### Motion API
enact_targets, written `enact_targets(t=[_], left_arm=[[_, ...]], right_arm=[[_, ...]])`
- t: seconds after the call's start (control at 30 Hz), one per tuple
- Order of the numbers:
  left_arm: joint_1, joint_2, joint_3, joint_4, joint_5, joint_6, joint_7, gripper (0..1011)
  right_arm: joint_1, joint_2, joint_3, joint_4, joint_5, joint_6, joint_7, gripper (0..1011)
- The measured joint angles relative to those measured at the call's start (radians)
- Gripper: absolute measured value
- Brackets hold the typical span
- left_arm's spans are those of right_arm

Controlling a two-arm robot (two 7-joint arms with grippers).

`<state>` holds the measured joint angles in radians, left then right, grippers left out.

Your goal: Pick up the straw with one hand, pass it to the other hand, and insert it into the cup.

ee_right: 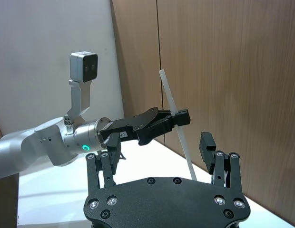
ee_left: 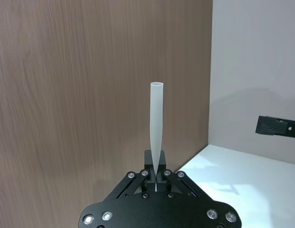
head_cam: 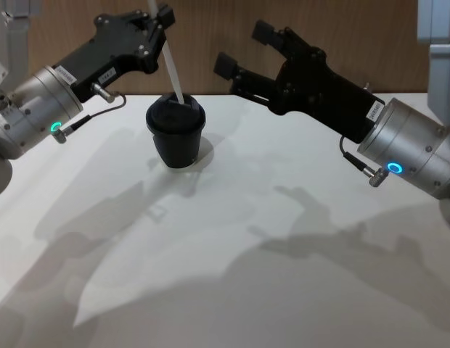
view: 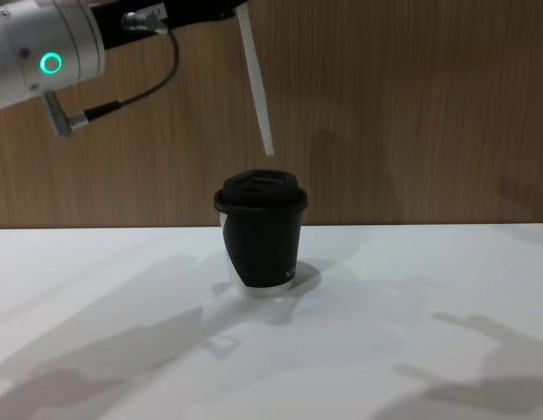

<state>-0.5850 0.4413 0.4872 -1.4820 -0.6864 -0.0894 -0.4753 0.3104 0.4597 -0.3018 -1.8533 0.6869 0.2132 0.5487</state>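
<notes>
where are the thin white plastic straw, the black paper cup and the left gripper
thin white plastic straw (view: 257,92), chest view, mid-shaft
black paper cup with lid (view: 263,247), chest view, side wall
left gripper (head_cam: 162,19), head view, between fingertips clamping the straw

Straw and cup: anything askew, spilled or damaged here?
Nothing stands out. The left gripper holds the straw slightly tilted, its lower end above the lid of the upright cup, not yet inserted. No spill on the table. The right gripper hangs open nearby.

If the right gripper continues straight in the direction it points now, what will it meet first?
Most likely the straw, held by the left gripper above the cup. The right gripper, fingers open, points toward them from the side. Depth is unclear, so it might pass just behind the straw and reach the wooden wall.
</notes>
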Motion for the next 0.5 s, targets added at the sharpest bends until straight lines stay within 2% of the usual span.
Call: enact_targets(t=[0.5], left_arm=[[-0.006, 0.013, 0.002, -0.001, 0.052, 0.014, 0.011, 14]], right_arm=[[0.0, 0.0, 0.0, 0.0, 0.0, 0.0, 0.0, 1001]])
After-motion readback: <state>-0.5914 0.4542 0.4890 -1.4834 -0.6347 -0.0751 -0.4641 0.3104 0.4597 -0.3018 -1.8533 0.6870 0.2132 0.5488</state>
